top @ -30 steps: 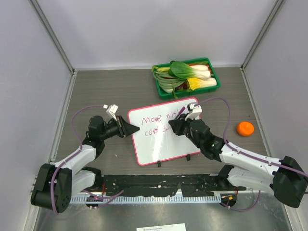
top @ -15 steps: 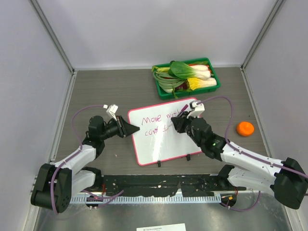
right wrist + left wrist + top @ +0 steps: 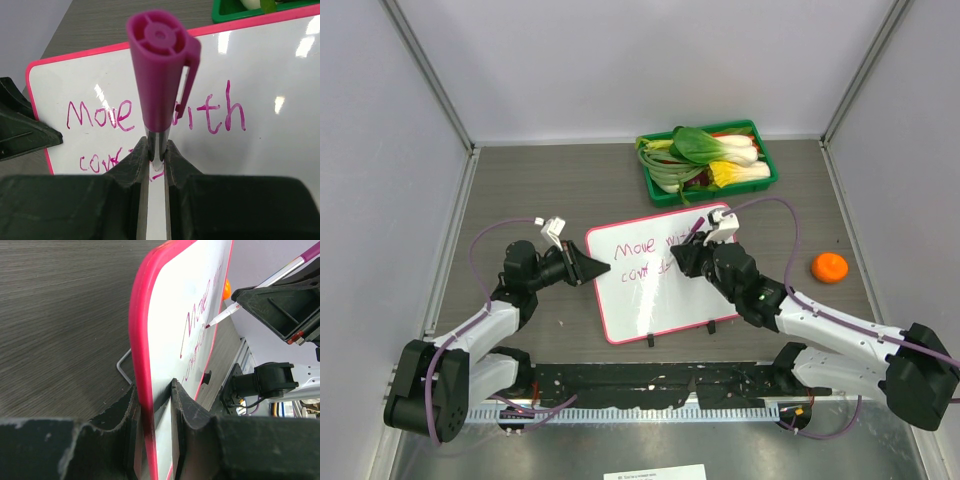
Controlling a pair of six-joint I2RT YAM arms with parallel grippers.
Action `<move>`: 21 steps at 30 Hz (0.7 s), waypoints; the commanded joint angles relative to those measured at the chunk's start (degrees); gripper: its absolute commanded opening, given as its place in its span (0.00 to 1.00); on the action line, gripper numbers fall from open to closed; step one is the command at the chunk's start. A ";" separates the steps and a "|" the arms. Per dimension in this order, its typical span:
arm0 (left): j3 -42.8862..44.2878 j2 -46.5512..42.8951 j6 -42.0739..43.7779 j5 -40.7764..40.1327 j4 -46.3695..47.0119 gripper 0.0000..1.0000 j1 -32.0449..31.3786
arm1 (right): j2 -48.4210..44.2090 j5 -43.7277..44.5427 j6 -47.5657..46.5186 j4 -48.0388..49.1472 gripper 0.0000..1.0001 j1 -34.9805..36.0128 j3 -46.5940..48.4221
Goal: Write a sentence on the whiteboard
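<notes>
Pinched at its left rim by left end effector [image 3: 592, 268]: glossy whiteboard [image 3: 655, 290], pink rounded frame, mid-way across dark woodgrain surface [image 3: 540, 190]. Handwritten in magenta: "Move with", then "co…", rest hidden. Clamped tight in right end effector [image 3: 682, 262]: magenta plastic marker [image 3: 159, 65], tip on board.

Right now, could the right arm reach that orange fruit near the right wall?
Probably yes: the orange fruit lies on the table beside that arm, with nothing between. But the right gripper is shut on the marker, so grabbing it would mean dropping the marker first.
</notes>
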 commanded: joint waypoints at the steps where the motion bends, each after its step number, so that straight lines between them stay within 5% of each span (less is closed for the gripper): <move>1: -1.06 0.42 6.43 -5.57 -1.90 0.00 0.18 | -0.09 -0.91 -0.01 -0.62 0.01 -0.07 -0.04; 21: -1.15 0.78 6.17 -5.48 -1.46 0.00 0.10 | -3.43 2.69 -0.27 -2.21 0.01 -0.15 -1.89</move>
